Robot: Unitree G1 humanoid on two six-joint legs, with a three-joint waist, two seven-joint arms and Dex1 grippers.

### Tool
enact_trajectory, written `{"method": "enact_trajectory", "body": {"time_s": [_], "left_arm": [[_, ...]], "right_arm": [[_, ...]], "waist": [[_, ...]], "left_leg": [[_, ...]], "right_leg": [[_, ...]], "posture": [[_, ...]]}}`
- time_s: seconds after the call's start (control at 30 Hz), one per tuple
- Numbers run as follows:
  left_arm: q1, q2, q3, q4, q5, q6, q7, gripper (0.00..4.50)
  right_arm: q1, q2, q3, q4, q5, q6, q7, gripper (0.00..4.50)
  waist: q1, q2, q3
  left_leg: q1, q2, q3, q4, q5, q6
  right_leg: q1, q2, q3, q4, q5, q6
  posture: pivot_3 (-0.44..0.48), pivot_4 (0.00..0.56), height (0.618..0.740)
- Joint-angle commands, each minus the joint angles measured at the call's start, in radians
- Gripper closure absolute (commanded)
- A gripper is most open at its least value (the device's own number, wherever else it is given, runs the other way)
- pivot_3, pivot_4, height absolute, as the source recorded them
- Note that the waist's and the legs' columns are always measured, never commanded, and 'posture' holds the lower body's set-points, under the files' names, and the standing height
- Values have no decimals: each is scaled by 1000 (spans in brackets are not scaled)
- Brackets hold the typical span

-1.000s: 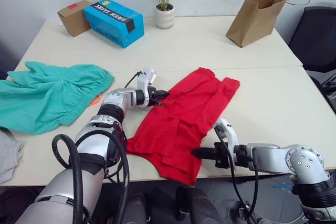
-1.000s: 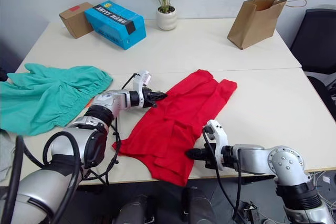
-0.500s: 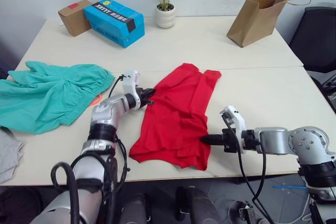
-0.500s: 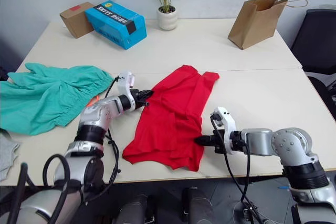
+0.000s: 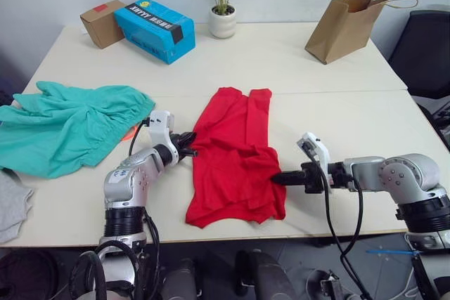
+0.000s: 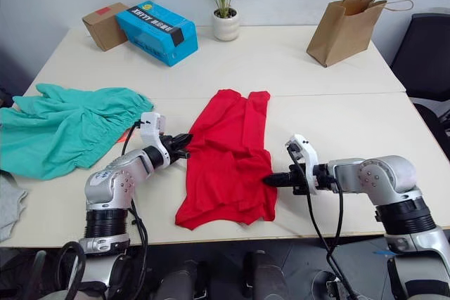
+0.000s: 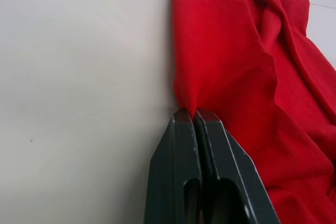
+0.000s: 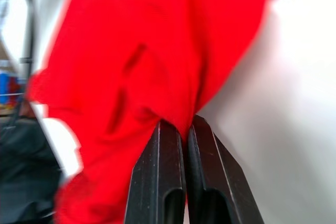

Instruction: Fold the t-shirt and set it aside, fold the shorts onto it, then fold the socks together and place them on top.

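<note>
Left eye view: the t-shirt now lies as a long strip running from 12 to 6 o'clock in the tabletop middle; a second ago it was slanted toward 1 o'clock. So the arms have straightened it, and the next fold looks ready. The shorts lie at 9 o'clock, untouched.

Left wrist view: the left end effector is closed on the t-shirt edge.

Right wrist view: the right end effector pinches the other edge, the cloth blurred.

The socks are cut off at the edge
</note>
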Motion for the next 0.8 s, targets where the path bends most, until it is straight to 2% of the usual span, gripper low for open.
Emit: {"method": "enact_trajectory", "body": {"time_s": [0.03,0.13,0.23,0.33,0.4,0.47,0.57,0.67,0.73,0.8], "left_arm": [[2,26,9,-56,-25,-30,-15,4055],[14,83,-2,-67,-35,-40,-74,3189],[47,191,-52,-99,-18,-75,-174,2261],[112,395,-153,-98,102,-287,-328,1232],[188,522,-171,-73,165,-490,-422,523],[237,563,-149,-77,144,-637,-494,20],[293,610,-171,-40,161,-928,-620,20],[295,625,-209,56,200,-1154,-690,20],[281,626,-239,118,221,-1250,-725,20],[269,624,-286,155,253,-1290,-756,20]], "right_arm": [[24,-1,-55,-40,-3,1,36,3766],[71,-52,-70,-99,-50,-55,91,2738],[144,-113,-100,-178,-133,-221,196,1743],[245,-182,-173,-183,-221,-439,354,613],[333,-201,-197,-133,-383,-735,427,0],[407,-236,-172,-80,-559,-1057,519,0],[430,-205,-170,44,-717,-1469,571,0],[398,-172,-142,204,-818,-1828,606,0],[366,-146,-121,298,-871,-1999,596,0],[337,-113,-90,337,-889,-2091,592,0]], "waist": [[1,0,0],[0,0,0],[0,0,0],[-2,0,0],[-2,0,0],[1,1,0],[4,1,1],[2,1,1],[0,2,1],[-2,2,1]], "left_leg": [[0,0,0,0,0,0],[0,0,0,0,0,0],[0,0,0,-1,0,0],[1,0,0,-2,-1,-1],[1,0,0,-3,-1,-1],[2,1,1,-4,-3,-1],[2,0,2,-3,-4,0],[3,0,3,-3,-4,0],[3,0,3,-3,-4,0],[4,0,3,-3,-4,0]], "right_leg": [[0,0,0,0,0,0],[0,0,0,0,0,0],[0,0,-1,-1,0,0],[0,1,0,-2,0,0],[0,1,-1,-3,0,0],[0,1,-1,-4,0,0],[1,0,0,-5,0,0],[1,0,0,-5,0,0],[2,0,0,-4,1,0],[2,0,0,-4,1,0]], "posture": [[0,150,740],[0,150,740],[0,150,740],[0,150,740],[0,150,740],[0,150,740],[0,150,740],[0,150,740],[0,150,740],[0,150,740]]}}
